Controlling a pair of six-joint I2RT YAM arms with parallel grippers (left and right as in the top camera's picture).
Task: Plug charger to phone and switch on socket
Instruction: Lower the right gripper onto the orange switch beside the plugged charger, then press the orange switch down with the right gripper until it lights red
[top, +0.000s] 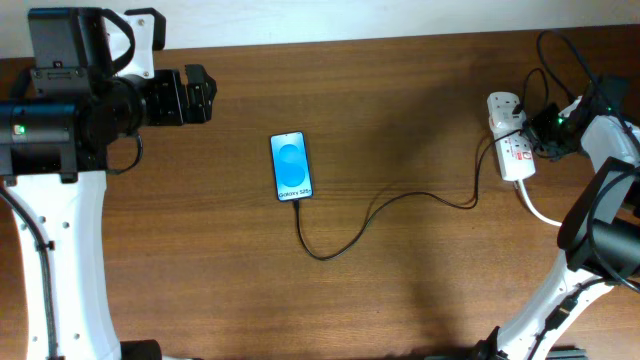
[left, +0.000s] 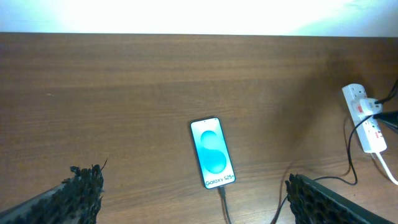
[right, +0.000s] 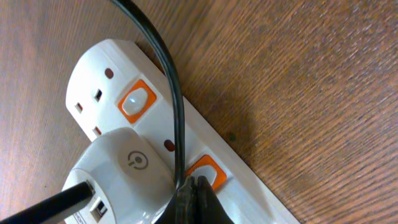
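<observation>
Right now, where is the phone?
In the overhead view the phone lies flat near the middle of the table, a little toward the left gripper. The charger cable runs from its end across to the socket on the right.

left arm (top: 50, 250) sits back on its own side, left gripper (top: 207, 93) jaws spread wide, facing inward. right arm (top: 605, 215) stretched far out, right gripper (right: 194, 186) pinched fully together, tips pointing down.

Brown wood-grain table (top: 400, 120); pale wall band (left: 199, 15) along its far edge; white adapter block (right: 124, 168), power symbol on face
</observation>
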